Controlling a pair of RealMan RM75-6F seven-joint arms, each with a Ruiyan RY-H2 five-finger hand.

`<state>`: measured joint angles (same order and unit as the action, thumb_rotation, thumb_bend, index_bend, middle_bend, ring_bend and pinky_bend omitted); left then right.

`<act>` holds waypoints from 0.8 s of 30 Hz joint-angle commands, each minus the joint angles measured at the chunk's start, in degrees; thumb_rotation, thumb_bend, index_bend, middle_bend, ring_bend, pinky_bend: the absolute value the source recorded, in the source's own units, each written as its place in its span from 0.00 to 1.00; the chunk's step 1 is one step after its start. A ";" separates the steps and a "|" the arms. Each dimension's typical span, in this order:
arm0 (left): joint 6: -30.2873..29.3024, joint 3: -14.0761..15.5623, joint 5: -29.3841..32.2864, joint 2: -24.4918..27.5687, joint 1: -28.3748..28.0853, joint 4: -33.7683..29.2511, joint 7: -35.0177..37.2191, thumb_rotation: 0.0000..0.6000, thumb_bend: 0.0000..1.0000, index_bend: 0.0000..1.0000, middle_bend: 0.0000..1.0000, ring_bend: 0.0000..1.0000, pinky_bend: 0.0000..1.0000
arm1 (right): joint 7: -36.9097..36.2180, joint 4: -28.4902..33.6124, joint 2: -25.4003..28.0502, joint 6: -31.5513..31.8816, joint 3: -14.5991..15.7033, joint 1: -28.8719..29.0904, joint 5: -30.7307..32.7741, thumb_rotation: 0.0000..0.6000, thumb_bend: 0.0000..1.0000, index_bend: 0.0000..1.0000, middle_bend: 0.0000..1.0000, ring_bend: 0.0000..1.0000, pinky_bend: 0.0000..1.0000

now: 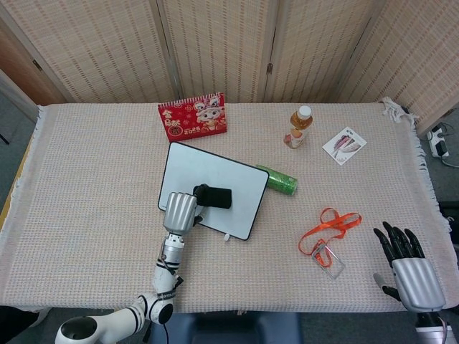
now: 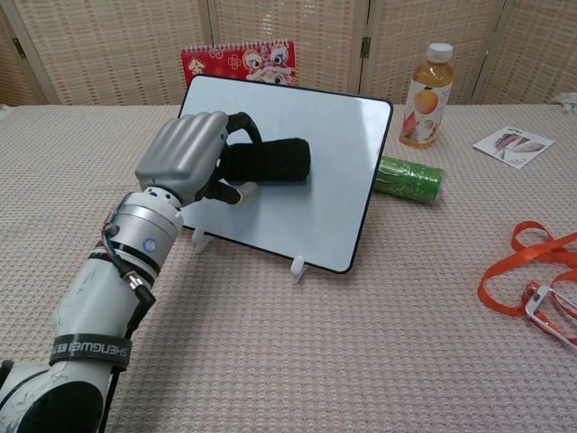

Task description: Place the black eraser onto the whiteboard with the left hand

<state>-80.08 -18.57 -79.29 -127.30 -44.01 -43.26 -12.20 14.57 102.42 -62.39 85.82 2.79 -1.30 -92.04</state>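
Note:
The black eraser [image 1: 217,197] [image 2: 270,162] lies on the whiteboard [image 1: 233,183] [image 2: 334,180], which sits left of the table's middle. My left hand [image 1: 179,210] [image 2: 187,158] still grips the eraser's left end, fingers curled over its top and thumb against its near side. The hand sits over the board's near left part. My right hand [image 1: 407,264] hovers over the near right corner of the table, fingers spread and holding nothing; only the head view shows it.
A green can [image 1: 278,179] [image 2: 407,178] lies against the board's right edge. A drink bottle [image 1: 297,127] [image 2: 427,96], a red calendar [image 1: 192,117] [image 2: 239,61], a card [image 1: 344,144] [image 2: 512,144] and an orange lanyard [image 1: 328,231] [image 2: 532,271] lie around.

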 commanded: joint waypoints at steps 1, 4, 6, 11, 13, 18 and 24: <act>0.22 -0.05 0.18 -0.02 -0.01 0.00 -0.28 1.00 0.40 0.39 1.00 1.00 1.00 | 0.03 0.02 0.01 -0.02 0.00 -0.01 0.00 1.00 0.30 0.00 0.00 0.00 0.00; 0.56 0.00 0.42 0.04 0.06 -0.22 -0.81 1.00 0.37 0.38 1.00 1.00 1.00 | 0.10 0.04 -0.03 0.01 -0.02 -0.04 -0.02 1.00 0.30 0.00 0.00 0.00 0.00; 0.91 -0.01 0.65 0.13 0.10 -0.50 -1.20 1.00 0.31 0.37 1.00 1.00 1.00 | 0.11 0.03 -0.06 0.08 -0.02 -0.08 -0.05 1.00 0.30 0.00 0.00 0.00 0.00; 1.85 -0.15 1.39 0.35 0.16 -1.40 -2.93 1.00 0.22 0.34 1.00 1.00 1.00 | 0.04 0.06 -0.01 0.16 -0.06 -0.14 -0.07 1.00 0.30 0.00 0.00 0.00 0.00; 1.96 -0.09 1.54 0.44 0.27 -1.77 -3.58 1.00 0.20 0.33 1.00 1.00 1.00 | -0.02 0.06 0.03 0.24 -0.07 -0.18 -0.10 1.00 0.30 0.00 0.00 0.00 0.00; 2.05 0.24 1.72 0.98 0.76 -2.88 -4.84 1.00 0.18 0.31 1.00 1.00 1.00 | -0.10 0.07 0.07 0.53 -0.10 -0.32 -0.22 1.00 0.30 0.00 0.00 0.00 0.00; 1.20 0.79 1.31 2.14 1.59 -5.03 -5.71 1.00 0.17 0.31 1.00 1.00 1.00 | 0.23 0.02 -0.12 0.40 -0.13 -0.32 -0.16 1.00 0.30 0.00 0.00 0.00 0.00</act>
<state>-78.64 -17.95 -77.83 -125.40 -42.62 -47.98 -17.69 14.78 102.44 -62.50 86.23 2.67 -1.62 -92.22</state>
